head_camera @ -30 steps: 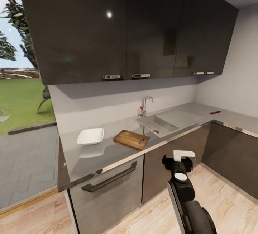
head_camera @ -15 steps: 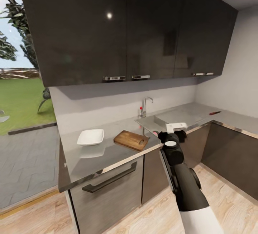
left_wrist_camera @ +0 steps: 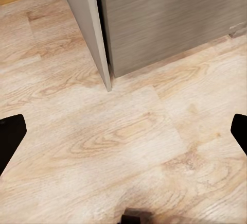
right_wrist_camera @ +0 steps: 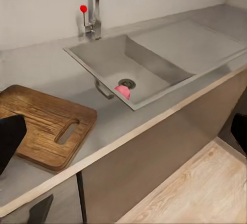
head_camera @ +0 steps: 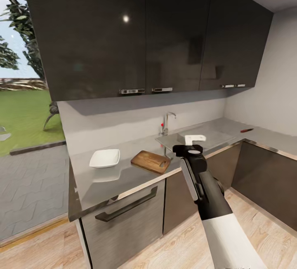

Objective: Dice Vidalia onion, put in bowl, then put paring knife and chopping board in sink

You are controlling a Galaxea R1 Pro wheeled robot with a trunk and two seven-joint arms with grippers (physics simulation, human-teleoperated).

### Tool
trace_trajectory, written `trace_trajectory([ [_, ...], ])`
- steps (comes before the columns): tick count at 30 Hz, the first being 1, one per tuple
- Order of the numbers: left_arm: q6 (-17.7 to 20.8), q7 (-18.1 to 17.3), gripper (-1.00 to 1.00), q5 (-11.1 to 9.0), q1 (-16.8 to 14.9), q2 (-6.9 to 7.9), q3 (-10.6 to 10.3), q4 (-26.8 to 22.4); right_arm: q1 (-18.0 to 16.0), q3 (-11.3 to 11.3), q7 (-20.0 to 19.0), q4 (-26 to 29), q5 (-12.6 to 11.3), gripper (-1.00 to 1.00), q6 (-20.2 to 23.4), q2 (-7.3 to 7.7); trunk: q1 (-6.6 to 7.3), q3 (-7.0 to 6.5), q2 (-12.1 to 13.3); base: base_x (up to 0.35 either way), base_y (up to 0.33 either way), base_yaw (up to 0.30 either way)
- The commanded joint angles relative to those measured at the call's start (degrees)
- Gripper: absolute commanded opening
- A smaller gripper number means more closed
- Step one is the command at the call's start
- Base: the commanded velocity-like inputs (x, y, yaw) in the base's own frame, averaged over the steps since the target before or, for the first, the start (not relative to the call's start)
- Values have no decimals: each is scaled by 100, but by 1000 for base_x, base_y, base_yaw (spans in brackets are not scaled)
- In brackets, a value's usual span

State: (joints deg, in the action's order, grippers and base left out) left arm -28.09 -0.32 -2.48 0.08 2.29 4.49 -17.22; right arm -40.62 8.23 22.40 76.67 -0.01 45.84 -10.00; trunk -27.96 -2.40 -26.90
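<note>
The sink (right_wrist_camera: 110, 62) is set in the grey countertop (head_camera: 103, 178), with the tap (right_wrist_camera: 94, 7) behind it. A small pink rounded thing, the onion (right_wrist_camera: 122, 91), lies by the drain, partly hidden by the basin's near wall. The chopping board (head_camera: 151, 161) (right_wrist_camera: 46, 126) lies beside the sink, and the white bowl (head_camera: 104, 158) beyond it. The red-handled paring knife (head_camera: 247, 130) rests on the far right counter. My right gripper (head_camera: 194, 139) (right_wrist_camera: 123, 136) hangs open in front of the counter edge, facing the sink. My left gripper (left_wrist_camera: 123, 136) is open above the wooden floor.
Dark upper cabinets (head_camera: 144, 34) hang over the counter. Lower cabinets with a long handle (head_camera: 126, 206) stand below it. The counter turns a corner at the right. The left wrist view looks at a grey cabinet panel (left_wrist_camera: 164, 18) and light wood flooring (left_wrist_camera: 128, 141).
My right arm has risen and reached forward, from below the counter edge up to the level of the sink. The things on the counter have not moved.
</note>
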Motion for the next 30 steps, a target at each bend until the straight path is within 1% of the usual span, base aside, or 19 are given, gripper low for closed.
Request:
trace_trajectory([
  [1, -12, -3, 100, -23, 1, 0, -1, -2, -4, 3, 27, -33, -15, 100, 2, 0, -2, 1, -3, 0, 0, 0],
  [6, -22, -3, 100, -17, 1, 0, -8, -12, -7, -12, 28, -409, -58, 100, -231, 0, -2, 1, -3, 0, 0, 0],
  [7, -28, -3, 100, -10, 1, 5, -9, -17, -7, -20, 26, -770, -70, 100, -489, 0, -2, 1, -3, 0, 0, 0],
  [9, -29, -3, 100, -9, 1, 7, -6, -17, -7, -22, 27, -917, -77, 100, -654, 0, -2, 1, -3, 0, 0, 0],
  [14, -30, 4, 100, -7, 1, 15, 3, -18, -7, -18, 23, -1140, -85, 100, -892, 0, -2, 1, -3, 0, 0, 0],
  [19, -30, 5, 100, -14, 1, 32, 15, -18, -7, -5, 26, -1301, -72, 100, -928, 0, -2, 1, -3, 0, 0, 0],
  [26, -30, 12, 100, -12, 1, 29, 16, -26, -7, -1, 29, -1312, -69, 100, -928, 0, -2, 1, -3, 2, 0, 0],
  [30, -30, 21, 100, -12, 1, 27, 16, -27, -7, 8, 36, -1312, -66, 100, -922, 0, -2, 1, -3, 101, 0, 0],
])
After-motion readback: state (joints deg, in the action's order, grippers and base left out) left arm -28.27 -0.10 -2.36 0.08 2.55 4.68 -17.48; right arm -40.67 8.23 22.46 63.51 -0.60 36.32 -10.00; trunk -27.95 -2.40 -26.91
